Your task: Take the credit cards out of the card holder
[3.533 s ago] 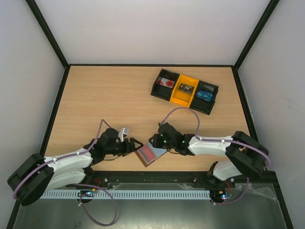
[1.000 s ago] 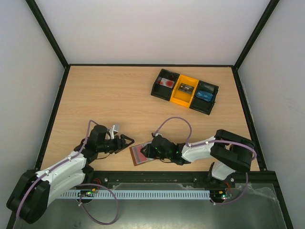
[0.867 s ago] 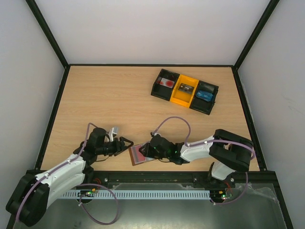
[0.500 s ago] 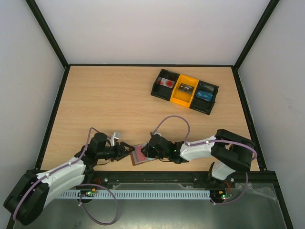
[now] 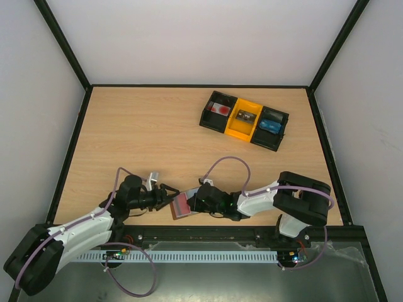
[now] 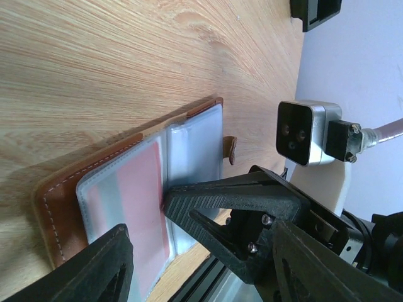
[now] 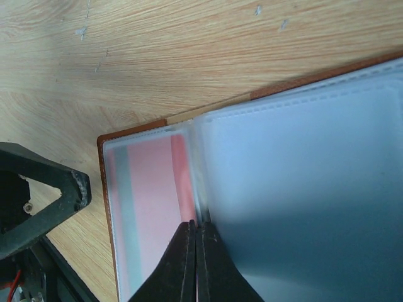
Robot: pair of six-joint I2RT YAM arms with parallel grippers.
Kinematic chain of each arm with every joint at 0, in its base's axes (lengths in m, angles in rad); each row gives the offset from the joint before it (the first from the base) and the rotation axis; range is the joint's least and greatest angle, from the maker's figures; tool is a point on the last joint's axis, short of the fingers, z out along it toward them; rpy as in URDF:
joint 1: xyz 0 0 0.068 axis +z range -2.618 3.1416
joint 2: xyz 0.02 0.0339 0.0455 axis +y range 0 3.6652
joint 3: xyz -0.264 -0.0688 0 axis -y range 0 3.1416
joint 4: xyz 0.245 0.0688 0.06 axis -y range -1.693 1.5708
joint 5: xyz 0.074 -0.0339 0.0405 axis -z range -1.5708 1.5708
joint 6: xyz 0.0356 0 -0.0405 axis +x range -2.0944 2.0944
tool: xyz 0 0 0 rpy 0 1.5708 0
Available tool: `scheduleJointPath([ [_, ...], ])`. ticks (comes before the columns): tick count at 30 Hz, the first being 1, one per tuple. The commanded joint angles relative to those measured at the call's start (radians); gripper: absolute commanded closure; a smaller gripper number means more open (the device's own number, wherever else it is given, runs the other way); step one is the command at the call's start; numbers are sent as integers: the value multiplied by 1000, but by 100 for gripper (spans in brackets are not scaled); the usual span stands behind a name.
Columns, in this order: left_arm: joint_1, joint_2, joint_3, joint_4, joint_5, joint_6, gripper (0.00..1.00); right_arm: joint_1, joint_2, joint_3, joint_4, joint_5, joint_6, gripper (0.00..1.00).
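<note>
On the bench (image 5: 126,138), its near edge just beside the card holder (image 5: 181,206), the left gripper (image 5: 165,196) is closing in on the holder's left edge, jaws spread wide. The right gripper (image 7: 196,234), jaws pressed together, is pinning the centre fold after dragging the holder leftward. Extraction is looking imminent, with nothing out yet. The holder is lying open, brown-rimmed, a pink credit card (image 6: 141,207) showing through its clear sleeve.

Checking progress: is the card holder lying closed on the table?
No, the card holder lies open on the wood, with a pink card showing inside it.
</note>
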Motion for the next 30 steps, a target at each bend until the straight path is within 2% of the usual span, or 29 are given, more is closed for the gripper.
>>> scheduleJointPath([
  [1, -7, 2, -29, -24, -19, 22, 37, 12, 31, -40, -23, 45, 26, 98],
  [8, -25, -32, -6, -82, -38, 16, 29, 12, 16, -62, -8, 42, 40, 98],
  [14, -32, 19, -21, -30, -40, 14, 27, 12, 23, -78, 40, 36, 55, 98],
  [22, -40, 101, 7, 35, -20, 19, 34, 14, 42, -88, 73, 18, 58, 98],
  [27, -41, 82, 19, 26, -22, 14, 47, 21, 62, -90, 118, 8, 67, 98],
  [30, -41, 53, 43, -20, -36, 25, 49, 23, 76, -80, 131, 4, 70, 98],
])
